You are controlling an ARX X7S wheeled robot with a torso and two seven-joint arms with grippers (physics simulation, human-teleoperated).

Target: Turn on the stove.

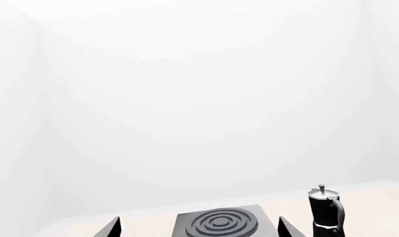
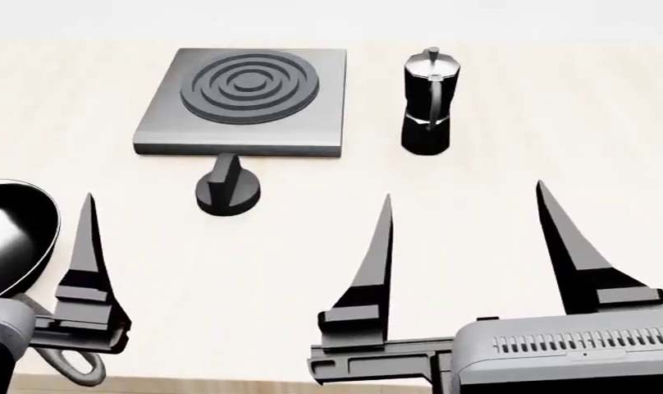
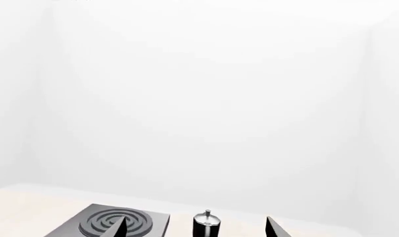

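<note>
The stove is a grey square slab with a dark ringed burner, at the far middle of the table. Its black round knob with an upright ridge stands just in front of the slab. My left gripper is open and empty; one of its fingers shows near and left of the knob. My right gripper is open and empty, near and right of the knob. The stove also shows in the left wrist view and the right wrist view.
A black moka pot stands right of the stove; it also shows in the right wrist view and the left wrist view. A black frying pan lies at the left edge. The light table ends near my arms.
</note>
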